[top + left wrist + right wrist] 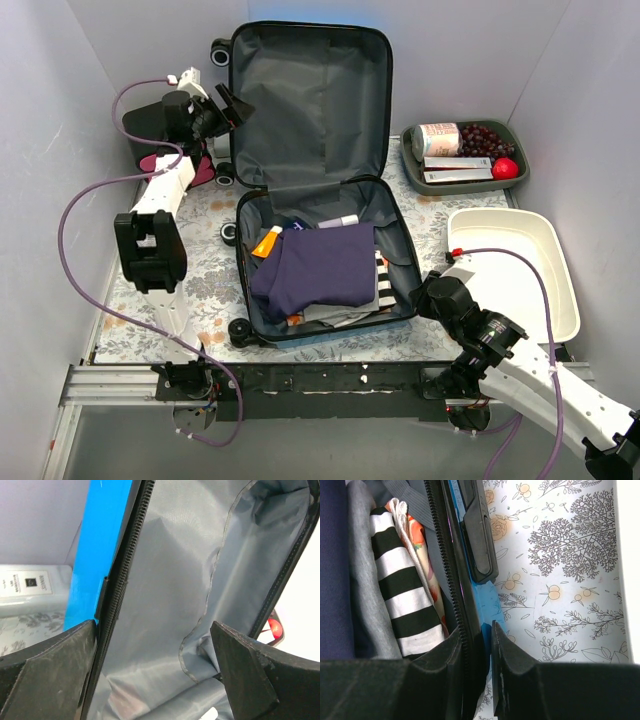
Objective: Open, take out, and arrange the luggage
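The luggage [310, 120] lies open on the counter [205, 270] between my two arms, the lower shell flat and the lid raised beyond it with its grey lining facing me. My left gripper [232, 103] is at the lid's left edge, about midway along it. Its jaws stand wide apart. In the left wrist view the lid's black zipper trim and blue outer shell run up between the fingers [45, 665], close to the left one, and neither finger is seen pressing on the lid. My right gripper [420, 293] is at the right wall of the lower shell, near its front corner. Its jaws are closed on that wall: in the right wrist view one finger sits inside the zipper line and the other outside against the blue shell. The black side handle [480, 540] lies just ahead of this gripper on the outer wall. Just inside the wall are a black-and-white striped cloth [402, 590] and a grey fabric layer. Farther left of the right gripper, a navy garment [315, 265] covers most of the lower shell. A white tub [520, 270] stands just to the right of the right gripper. A small black box [150, 135] with pink parts sits to the left of the left gripper.
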Action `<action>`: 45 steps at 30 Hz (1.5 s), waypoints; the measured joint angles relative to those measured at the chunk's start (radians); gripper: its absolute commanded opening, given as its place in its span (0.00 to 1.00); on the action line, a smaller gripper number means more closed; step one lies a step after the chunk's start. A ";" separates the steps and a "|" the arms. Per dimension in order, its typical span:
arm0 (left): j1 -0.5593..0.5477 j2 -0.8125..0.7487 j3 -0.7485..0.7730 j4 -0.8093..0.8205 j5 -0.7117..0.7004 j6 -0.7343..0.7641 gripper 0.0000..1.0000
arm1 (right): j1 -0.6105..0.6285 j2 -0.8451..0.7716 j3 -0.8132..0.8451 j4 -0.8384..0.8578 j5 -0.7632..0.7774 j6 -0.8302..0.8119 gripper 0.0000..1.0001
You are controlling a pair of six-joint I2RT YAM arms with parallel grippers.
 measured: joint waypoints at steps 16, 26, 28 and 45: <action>-0.033 -0.286 -0.063 -0.448 -0.221 -0.013 0.98 | 0.002 0.029 -0.005 0.050 -0.003 0.013 0.44; -0.084 -0.806 -0.594 -0.495 -0.140 -0.110 0.98 | 0.043 0.158 0.156 -0.031 -0.001 0.032 0.86; -0.100 -0.893 -0.619 -0.523 -0.141 -0.118 0.98 | 0.043 0.173 0.230 -0.075 0.044 0.010 0.88; -0.100 -1.155 -0.671 -0.805 -0.309 -0.147 0.98 | -0.673 0.529 0.420 -0.060 -0.181 -0.447 0.72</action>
